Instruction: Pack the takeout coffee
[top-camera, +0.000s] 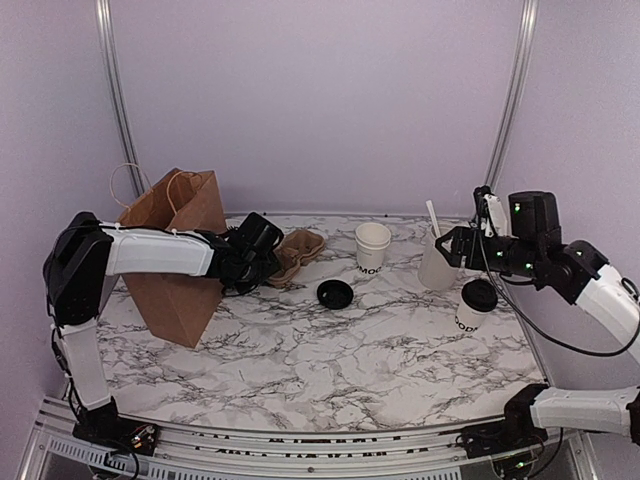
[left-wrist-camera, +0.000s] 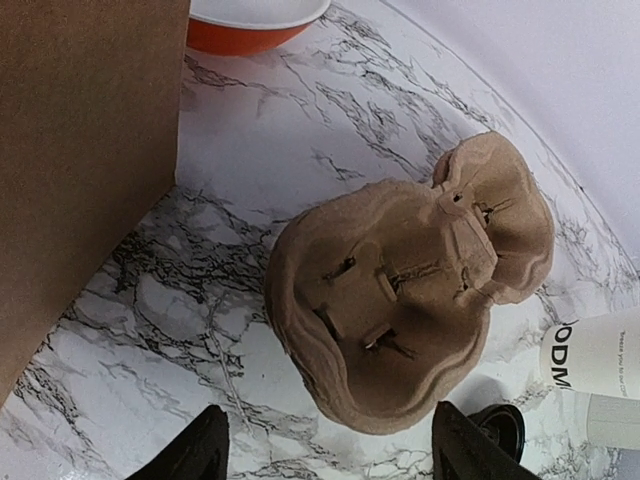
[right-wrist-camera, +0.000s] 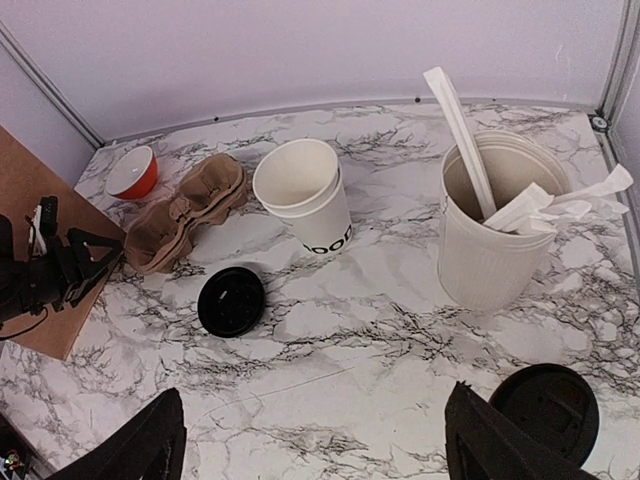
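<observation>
The takeout coffee (top-camera: 476, 303), a small white cup with dark lettering and a black lid (right-wrist-camera: 545, 405), stands at the right of the marble table. My right gripper (top-camera: 452, 243) (right-wrist-camera: 310, 450) hangs open above and behind it, and the lid lies just outside its right finger. Only bare marble shows between its fingers. My left gripper (top-camera: 268, 260) (left-wrist-camera: 330, 455) is open beside the brown paper bag (top-camera: 175, 250). Its fingertips (left-wrist-camera: 195, 450) flank the near end of a brown pulp cup carrier (left-wrist-camera: 410, 290) without touching it.
Open white cups (top-camera: 372, 245) with lettering stand stacked at mid-table, a loose black lid (top-camera: 335, 293) in front of them. A larger white cup of white utensils (top-camera: 438, 262) sits behind the coffee. A small orange-banded bowl (right-wrist-camera: 133, 172) rests behind the carrier.
</observation>
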